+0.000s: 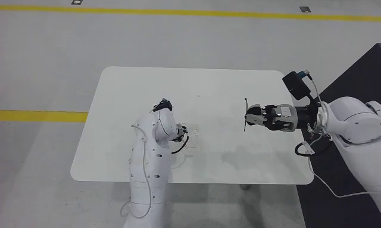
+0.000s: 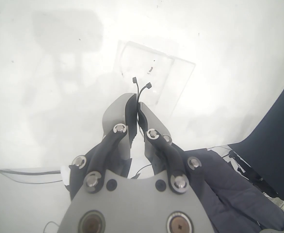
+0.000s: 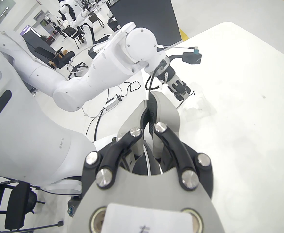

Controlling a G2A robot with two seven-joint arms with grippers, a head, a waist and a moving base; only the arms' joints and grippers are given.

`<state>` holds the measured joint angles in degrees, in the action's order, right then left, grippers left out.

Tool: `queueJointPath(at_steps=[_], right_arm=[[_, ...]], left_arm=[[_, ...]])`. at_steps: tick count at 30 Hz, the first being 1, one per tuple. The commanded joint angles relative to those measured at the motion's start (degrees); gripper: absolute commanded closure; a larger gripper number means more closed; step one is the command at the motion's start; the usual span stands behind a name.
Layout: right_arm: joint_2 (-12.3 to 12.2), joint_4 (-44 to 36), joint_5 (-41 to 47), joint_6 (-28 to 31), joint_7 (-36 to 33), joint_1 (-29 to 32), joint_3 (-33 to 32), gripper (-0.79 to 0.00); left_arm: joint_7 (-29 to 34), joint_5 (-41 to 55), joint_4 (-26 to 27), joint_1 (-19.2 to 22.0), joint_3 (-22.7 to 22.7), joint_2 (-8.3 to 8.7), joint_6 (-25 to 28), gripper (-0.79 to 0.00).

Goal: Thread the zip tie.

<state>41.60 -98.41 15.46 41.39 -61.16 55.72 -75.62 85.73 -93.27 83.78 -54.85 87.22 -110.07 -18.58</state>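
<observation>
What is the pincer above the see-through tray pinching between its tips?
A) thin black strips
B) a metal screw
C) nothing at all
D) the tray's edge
A: the left pincer is shut on thin black strips, with two small ends sticking out above the clear tray.

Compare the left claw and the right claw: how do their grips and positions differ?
The left claw hangs over the clear tray; the right claw is over bare table, apart from it.
The left claw pinches two thin black strands poking past its tips; the right claw holds one zip tie crosswise.
Both are shut on what they hold.
</observation>
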Motion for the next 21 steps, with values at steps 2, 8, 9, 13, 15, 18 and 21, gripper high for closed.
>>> queueJointPath(at_steps=[2, 8, 9, 13, 15, 18, 21], right_arm=[[0.0, 0.0, 0.0, 0.0, 0.0, 0.0, 0.0, 0.0], [0.0, 0.0, 0.0, 0.0, 0.0, 0.0, 0.0, 0.0], [0.0, 0.0, 0.0, 0.0, 0.0, 0.0, 0.0, 0.0], [0.0, 0.0, 0.0, 0.0, 0.0, 0.0, 0.0, 0.0], [0.0, 0.0, 0.0, 0.0, 0.0, 0.0, 0.0, 0.0], [0.0, 0.0, 0.0, 0.0, 0.0, 0.0, 0.0, 0.0], [0.0, 0.0, 0.0, 0.0, 0.0, 0.0, 0.0, 0.0]], left_arm=[[0.29, 2.04, 4.37, -2.2, -0.13, 0.89, 0.29, 0.0], [-0.33, 2.28, 1.39, -1.44, 1.25, 1.06, -0.33, 0.0], [-0.49, 2.29, 0.37, -0.86, 1.51, 0.97, -0.49, 0.0], [-0.95, 1.99, -3.34, 1.16, 2.17, 0.56, -0.95, 0.0], [-1.06, 1.63, -4.58, 1.92, 2.33, 0.38, -1.06, 0.0], [-1.35, 1.03, -5.7, 2.66, 2.65, 0.16, -1.35, 0.0], [-1.57, 0.68, -6.04, 2.97, 2.88, 0.04, -1.57, -0.074]])
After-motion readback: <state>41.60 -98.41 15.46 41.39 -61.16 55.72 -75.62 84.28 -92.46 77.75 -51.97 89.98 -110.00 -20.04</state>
